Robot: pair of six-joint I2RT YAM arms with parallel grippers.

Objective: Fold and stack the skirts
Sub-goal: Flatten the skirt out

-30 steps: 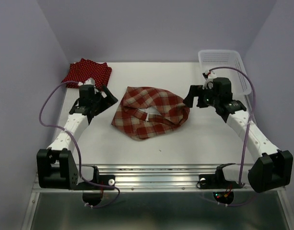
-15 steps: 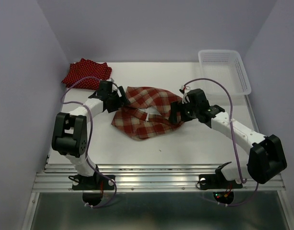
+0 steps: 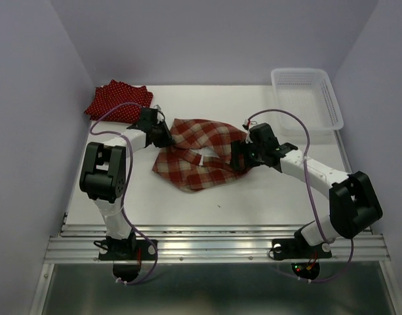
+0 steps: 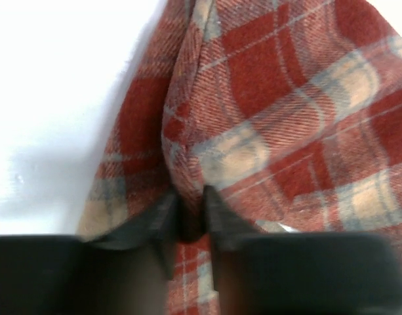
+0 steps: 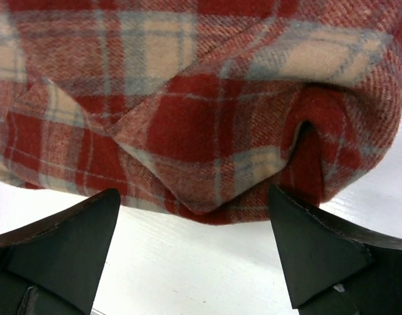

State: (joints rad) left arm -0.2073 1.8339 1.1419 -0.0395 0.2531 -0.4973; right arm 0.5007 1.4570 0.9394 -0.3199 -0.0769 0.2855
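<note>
Looking through both wrist cameras, I saw the plaid skirt [image 3: 204,154] crumpled mid-desk [image 3: 266,197]. My left jaws pinched a fold at its left edge, while my right jaws stood wide apart, its right edge just ahead of their tips.

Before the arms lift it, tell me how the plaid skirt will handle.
Probably floppy: the plaid skirt lies rumpled in soft folds, so it should sag from wherever it is held. Likely not slippery: the weave looks coarse where the left gripper pinches a ridge. The open right gripper faces a bunched edge; several layers may lift together.
</note>
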